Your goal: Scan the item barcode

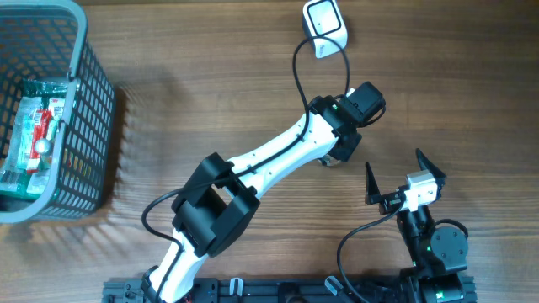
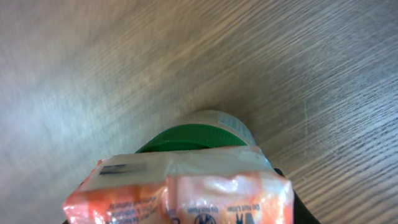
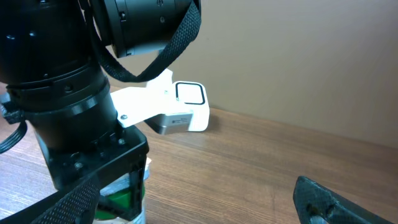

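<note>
- Left gripper (image 1: 339,154), centre-right overhead, seems pinched on the orange packet (image 2: 180,196), low in its wrist view; soft grip could slip
- Scanner (image 1: 324,29) sits top centre; the packet's label (image 2: 121,168) may face away
- Right gripper (image 1: 400,175), lower right, spread

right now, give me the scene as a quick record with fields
left gripper: over the table, right of centre; whether it grips is unclear
packet: orange, between the left fingers, printed face to the wrist camera
green-lidded tub: just beyond the packet, under the left wrist
right gripper: open, empty, near the front right
scanner: white, at the far edge, apart from both arms
basket: grey, far left, packets inside
</note>
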